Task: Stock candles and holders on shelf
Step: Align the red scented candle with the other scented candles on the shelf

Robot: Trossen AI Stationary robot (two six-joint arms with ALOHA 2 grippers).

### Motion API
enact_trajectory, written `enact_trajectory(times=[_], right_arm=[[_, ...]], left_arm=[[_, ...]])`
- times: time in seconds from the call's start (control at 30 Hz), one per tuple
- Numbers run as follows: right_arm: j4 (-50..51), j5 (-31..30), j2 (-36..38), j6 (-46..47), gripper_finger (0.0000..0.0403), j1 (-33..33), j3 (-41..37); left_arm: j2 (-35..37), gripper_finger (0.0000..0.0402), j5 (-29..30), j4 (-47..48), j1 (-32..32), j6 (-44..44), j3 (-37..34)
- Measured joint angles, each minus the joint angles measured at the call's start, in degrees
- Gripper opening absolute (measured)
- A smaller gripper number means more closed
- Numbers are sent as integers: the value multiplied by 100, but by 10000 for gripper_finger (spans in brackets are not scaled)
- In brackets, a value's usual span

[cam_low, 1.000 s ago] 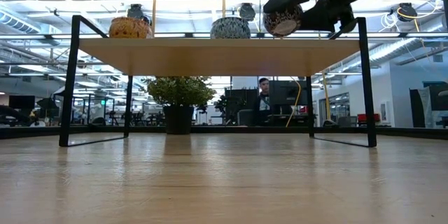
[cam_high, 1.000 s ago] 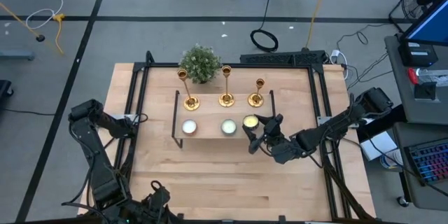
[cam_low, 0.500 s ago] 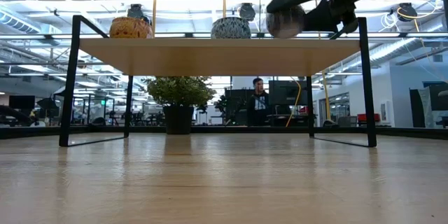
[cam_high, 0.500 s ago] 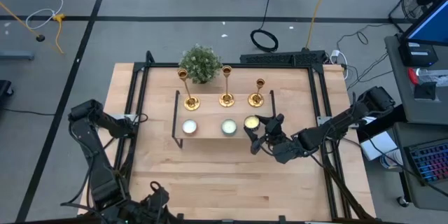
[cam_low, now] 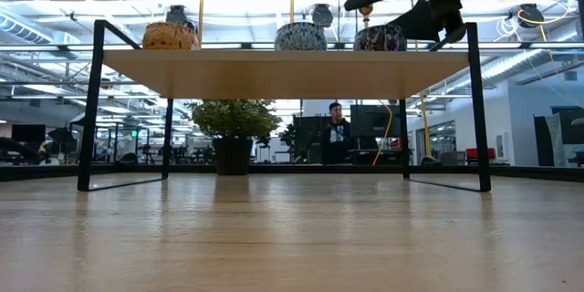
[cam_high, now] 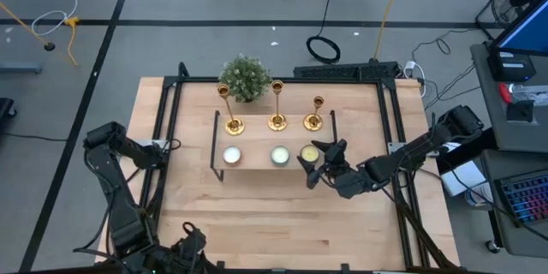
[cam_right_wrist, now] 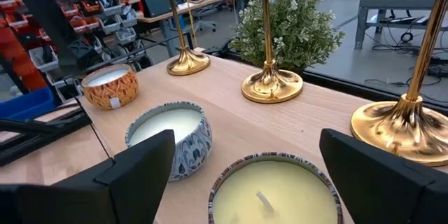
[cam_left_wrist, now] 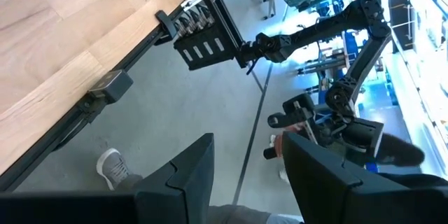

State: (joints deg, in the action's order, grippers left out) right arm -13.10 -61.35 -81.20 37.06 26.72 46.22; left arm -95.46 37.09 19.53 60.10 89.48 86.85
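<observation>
Right gripper (cam_high: 315, 163) is hovering by the shelf (cam_high: 257, 162) front-right corner w/ jaws spread either side of the yellowish candle (cam_right_wrist: 274, 190), not pinching it (candle is sitting on the board). Other candles (cam_high: 255, 155) are lining the front edge; holders (cam_high: 276, 121) along the back. Left gripper (cam_left_wrist: 246, 175) is waiting off the table's near-left edge, jaws parted, holding nothing.

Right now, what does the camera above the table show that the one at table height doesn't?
Only the high view shows the left gripper parked at the table's near edge, and all three holders' bases. Only the low view shows a person in the room behind. Both show the shelf, three candles, the plant and the open right gripper by the rightmost candle.
</observation>
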Motion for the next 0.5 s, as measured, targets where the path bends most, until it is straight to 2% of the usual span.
enact_trajectory(times=[0.13,0.4,0.5], right_arm=[[-415,53,173,-150,351,40,-13],[-1983,36,894,-1768,349,243,-11],[-2310,35,1160,-1999,349,359,-9]], left_arm=[[0,172,53,-7,0,-5,0],[0,172,54,-13,-33,-87,0],[0,172,52,-14,-93,-142,0]])
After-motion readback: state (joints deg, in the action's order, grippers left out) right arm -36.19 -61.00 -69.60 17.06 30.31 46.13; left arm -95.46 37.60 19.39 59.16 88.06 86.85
